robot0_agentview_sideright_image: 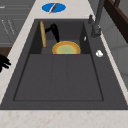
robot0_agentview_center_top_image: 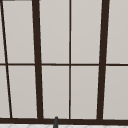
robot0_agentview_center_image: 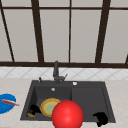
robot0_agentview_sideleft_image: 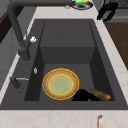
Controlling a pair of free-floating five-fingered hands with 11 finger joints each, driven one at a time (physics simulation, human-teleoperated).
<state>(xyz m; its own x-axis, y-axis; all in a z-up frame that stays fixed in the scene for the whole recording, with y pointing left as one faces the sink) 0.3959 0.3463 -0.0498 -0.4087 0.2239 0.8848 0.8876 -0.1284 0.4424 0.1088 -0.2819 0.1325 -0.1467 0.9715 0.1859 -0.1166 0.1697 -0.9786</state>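
Observation:
My left hand (robot0_agentview_center_image: 35, 109) is low in the deep left basin of the dark sink (robot0_agentview_center_image: 105, 100), by its front wall. In the right side view the left hand (robot0_agentview_sideright_image: 53, 30) has loosely spread fingers, the thumb reaching toward a brown wooden stick (robot0_agentview_sideright_image: 43, 33) that lies along that wall. The stick (robot0_agentview_sideleft_image: 100, 94) lies beside the hand (robot0_agentview_sideleft_image: 82, 95); whether they touch is unclear. A yellow-rimmed green plate (robot0_agentview_center_image: 48, 106) lies flat on the basin floor just right of the hand. My right hand (robot0_agentview_center_image: 101, 118) hovers open over the sink's front right corner, holding nothing.
A large red ball (robot0_agentview_center_image: 67, 115) stands at the front, hiding part of the plate. On the left counter is a blue plate (robot0_agentview_center_image: 6, 103) with a reddish utensil (robot0_agentview_center_image: 10, 102). The black faucet (robot0_agentview_center_image: 56, 71) rises behind the basin. A dish with green food (robot0_agentview_sideleft_image: 81, 3) sits on the right counter.

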